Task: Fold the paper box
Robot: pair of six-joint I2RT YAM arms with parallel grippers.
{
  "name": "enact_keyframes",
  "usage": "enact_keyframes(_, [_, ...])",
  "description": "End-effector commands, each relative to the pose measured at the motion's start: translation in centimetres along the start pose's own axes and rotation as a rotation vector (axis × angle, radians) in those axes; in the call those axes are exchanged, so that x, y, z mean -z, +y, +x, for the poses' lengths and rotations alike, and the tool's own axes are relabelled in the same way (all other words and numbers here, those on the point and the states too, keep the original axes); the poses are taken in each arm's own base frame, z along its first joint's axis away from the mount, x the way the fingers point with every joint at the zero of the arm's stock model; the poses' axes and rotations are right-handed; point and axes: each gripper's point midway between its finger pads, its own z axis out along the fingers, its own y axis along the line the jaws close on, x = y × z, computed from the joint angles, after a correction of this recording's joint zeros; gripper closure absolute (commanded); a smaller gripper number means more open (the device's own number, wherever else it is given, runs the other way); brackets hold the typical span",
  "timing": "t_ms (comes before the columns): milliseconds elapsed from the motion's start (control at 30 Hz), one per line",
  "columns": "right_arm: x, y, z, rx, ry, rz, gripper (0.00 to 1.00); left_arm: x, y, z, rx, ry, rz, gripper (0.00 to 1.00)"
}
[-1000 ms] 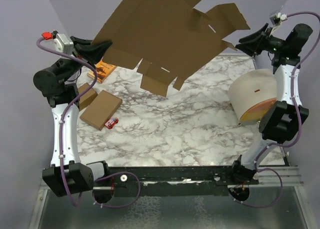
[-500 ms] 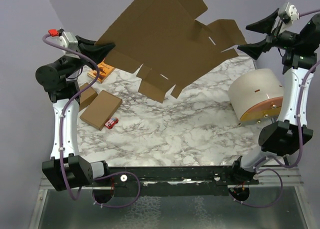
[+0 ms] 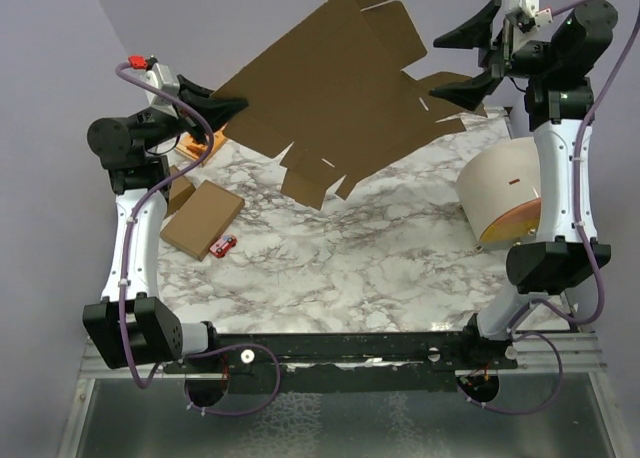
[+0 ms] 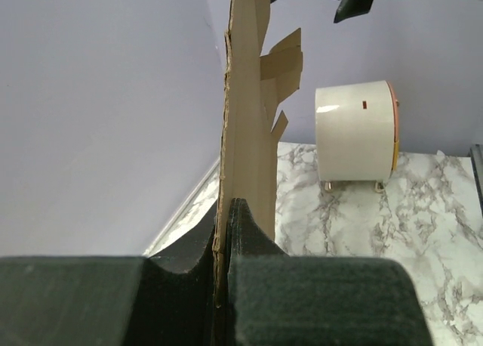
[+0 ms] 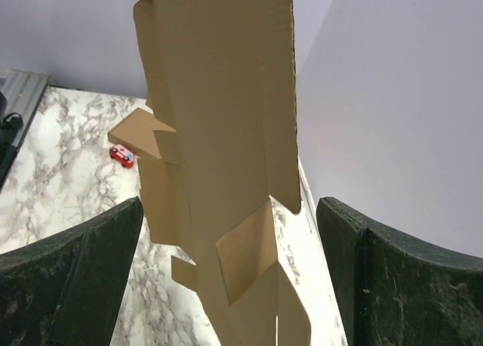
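The paper box [image 3: 330,98] is a large flat brown die-cut sheet held in the air over the back of the table, tilted. My left gripper [image 3: 235,105] is shut on its left edge. In the left wrist view the paper box [image 4: 245,97] runs edge-on up from between the closed pads of that gripper [image 4: 226,214]. My right gripper [image 3: 437,68] stands wide open by the sheet's right flaps, apart from them. In the right wrist view the paper box [image 5: 219,97] hangs between the spread fingers of the right gripper [image 5: 226,217] without touching either.
A white round container [image 3: 505,193] lies on its side at the right. A small flat cardboard box [image 3: 202,218], a red toy car [image 3: 225,245] and an orange book [image 3: 200,143] lie at the left. Purple walls close in on both sides.
My right gripper has opened, let go of the sheet's right side and risen. My left gripper has lowered its edge, and the sheet has swung down.
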Motion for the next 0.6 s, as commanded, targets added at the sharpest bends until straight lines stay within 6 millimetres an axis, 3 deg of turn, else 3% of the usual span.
enact_keyframes(0, [-1.7, -0.4, 0.6, -0.056, -0.006, 0.008, 0.00, -0.7, -0.8, -0.4, -0.034, 0.007, 0.057, 1.00])
enact_keyframes(133, [-2.9, -1.0, 1.4, -0.075, -0.003, 0.019, 0.04, -1.1, -0.9, 0.4, -0.012, 0.021, 0.087, 1.00])
enact_keyframes(233, [-3.7, -1.0, 1.9, -0.083, 0.001, 0.011, 0.15, -1.3, -0.9, 1.0, 0.003, 0.028, 0.100, 1.00])
enact_keyframes(300, [-4.0, -0.6, 1.9, -0.084, -0.001, -0.009, 0.32, -1.6, -1.0, 0.5, -0.011, 0.025, 0.112, 1.00])
enact_keyframes(467, [-4.1, 0.2, 2.1, -0.089, -0.005, -0.038, 0.86, -1.7, -1.0, 1.0, -0.005, 0.032, 0.128, 1.00])
enact_keyframes(533, [-4.1, 0.4, 1.9, -0.085, -0.009, -0.047, 0.98, -1.8, -1.1, 1.4, -0.001, 0.039, 0.139, 1.00])
enact_keyframes(567, [-4.1, 0.5, 1.8, -0.086, -0.011, -0.050, 0.99, -1.7, -1.2, 1.6, -0.001, 0.044, 0.146, 1.00])
